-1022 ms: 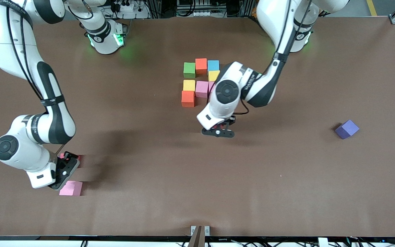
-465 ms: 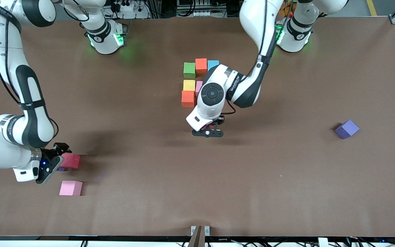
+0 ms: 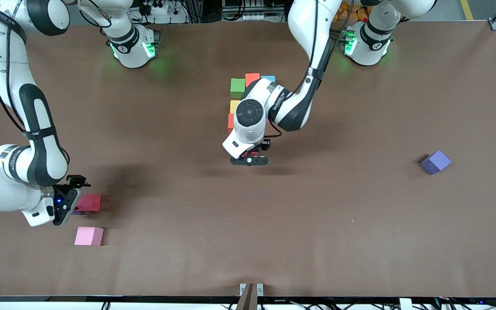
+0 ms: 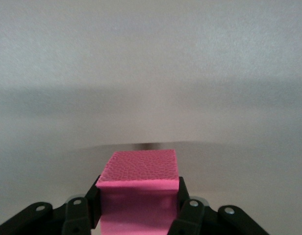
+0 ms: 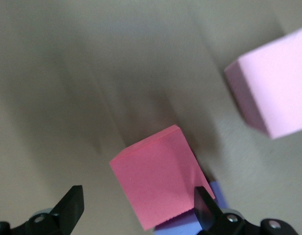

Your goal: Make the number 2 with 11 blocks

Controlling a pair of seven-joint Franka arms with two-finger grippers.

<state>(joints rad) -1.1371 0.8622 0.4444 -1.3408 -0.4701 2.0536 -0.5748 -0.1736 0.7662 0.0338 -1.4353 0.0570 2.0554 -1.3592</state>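
Starting at the right arm's end of the table: the right gripper (image 3: 72,202) hangs with fingers spread apart, holding nothing, just beside a red block (image 3: 88,202). A pale pink block (image 3: 88,236) sits on the table near the red block, closer to the front camera. Farther along, the left gripper (image 3: 250,160) is clamped on what looks like a hot-pink or red block (image 4: 138,188), over bare table near the half-built number 2 (image 3: 240,92). The purple block (image 3: 435,162) sits well apart from the red block, toward the left arm's end.
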